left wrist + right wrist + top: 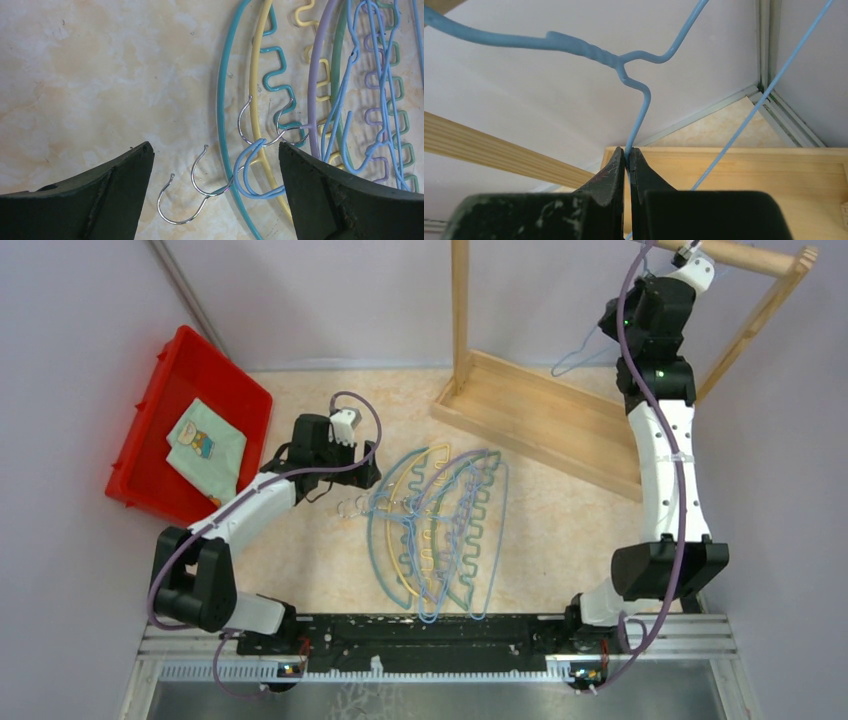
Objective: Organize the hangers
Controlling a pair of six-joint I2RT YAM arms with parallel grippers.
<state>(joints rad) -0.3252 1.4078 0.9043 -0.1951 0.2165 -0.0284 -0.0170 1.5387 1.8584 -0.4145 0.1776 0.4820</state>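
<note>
A pile of hangers [440, 530] lies mid-table: arched plastic ones in blue, yellow, purple and green, with thin light-blue wire hangers on top. My left gripper [352, 480] is open above their hook ends. In the left wrist view the metal hooks [200, 187] and a light-blue wire hook [255, 175] lie between its fingers [110, 192], untouched. My right gripper [628, 155] is raised near the rack's top rail [745, 257] and is shut on a light-blue wire hanger [636, 117], which also shows faintly in the top view [580, 350].
The wooden rack frame [540, 415] stands at the back right, its upright post [459, 310] beside the pile. A red bin [190, 425] holding a folded cloth [207, 445] sits at the back left.
</note>
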